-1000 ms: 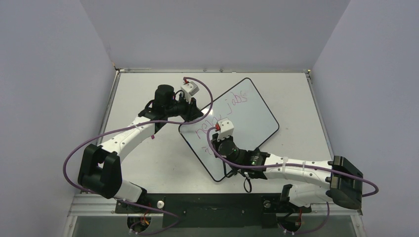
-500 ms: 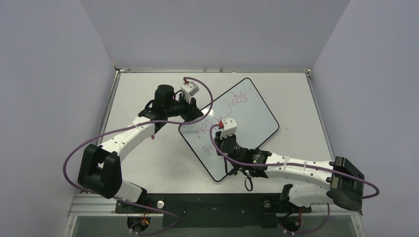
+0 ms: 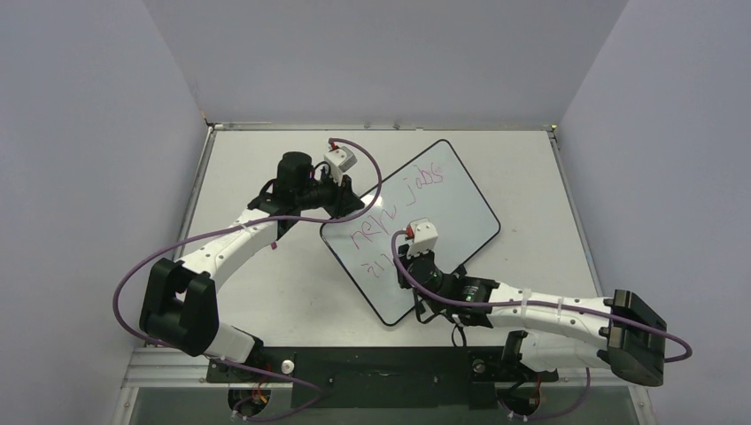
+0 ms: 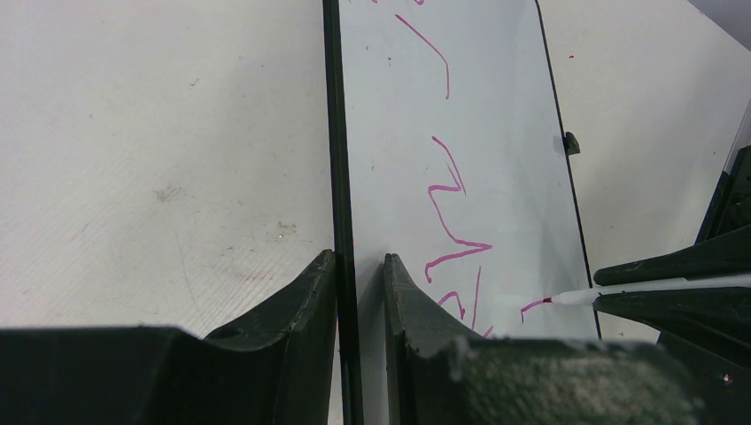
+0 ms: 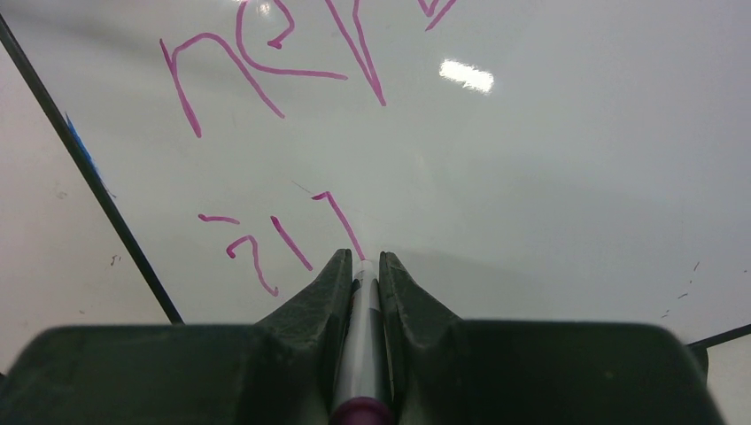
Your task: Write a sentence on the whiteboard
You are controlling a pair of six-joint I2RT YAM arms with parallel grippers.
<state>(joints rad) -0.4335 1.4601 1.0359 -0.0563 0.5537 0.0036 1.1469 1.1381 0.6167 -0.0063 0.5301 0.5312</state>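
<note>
Bolted to the black mounting rail (image 3: pixel 390 365), the left arm (image 3: pixel 232 243) and right arm (image 3: pixel 549 312) share white link shells between bulky black joint housings. A purple cable (image 3: pixel 117 299) loops along each, ending farthest from the rail at a small white camera box (image 3: pixel 339 159) with a red tab. The fingers (image 4: pixel 301 305) are matte black tapered wedges.

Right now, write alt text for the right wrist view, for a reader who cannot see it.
The black right pincer, shut on a slim white marker pen, holds it to a glossy white, black-framed whiteboard where a pink stroke ends. Two lines of pink handwritten strokes lie beyond it.
</note>
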